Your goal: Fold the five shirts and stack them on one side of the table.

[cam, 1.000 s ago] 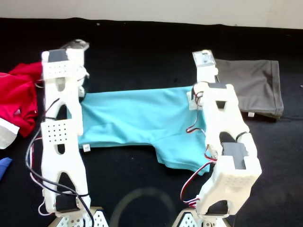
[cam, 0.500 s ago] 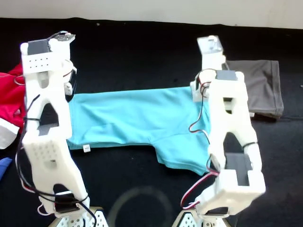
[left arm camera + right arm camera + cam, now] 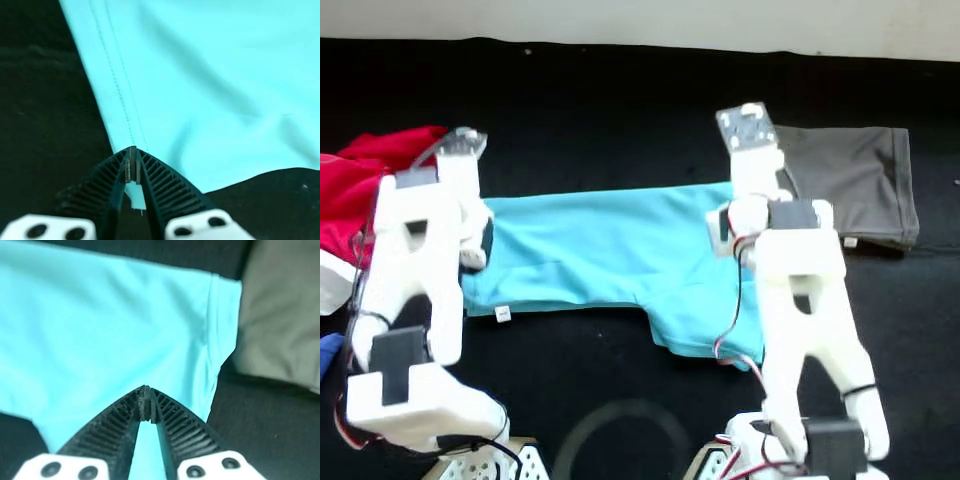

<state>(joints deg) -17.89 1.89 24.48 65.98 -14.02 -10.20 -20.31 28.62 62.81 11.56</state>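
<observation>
The high camera is looking down across the table point(image 3: 620, 100) from the robot's side; both wrist cameras are facing the same turquoise shirt point(image 3: 600, 250) closely.

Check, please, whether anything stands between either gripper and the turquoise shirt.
Nothing visible does. The left gripper has its jaws shut just over the turquoise shirt at its stitched hem. The right gripper has its jaws shut directly over the same shirt, near the side by the folded grey shirt; whether they pinch cloth is unclear.
</observation>
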